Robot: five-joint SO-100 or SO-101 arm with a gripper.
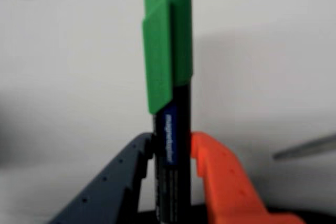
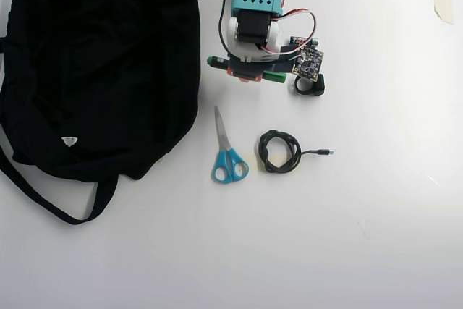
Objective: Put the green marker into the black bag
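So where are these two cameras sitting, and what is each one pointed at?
Wrist view: rides on the arm just behind the gripper, looking along its dark and orange fingers, which clamp the green marker.
Overhead view: fixed above, looking straight down on the white table, the black bag, blue-handled scissors, a coiled cable and the arm from above.
Shared: both show the marker in the gripper; the blurred grey blade at the wrist view's right edge is probably the scissors.

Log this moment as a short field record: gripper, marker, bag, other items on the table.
gripper: gripper shut on the green marker, dark and orange jaws either side of the barrel
marker: green cap end sticks out past the jaws
bag: black bag at left of the overhead view, marker not in it
other items: blue-handled scissors, coiled black cable
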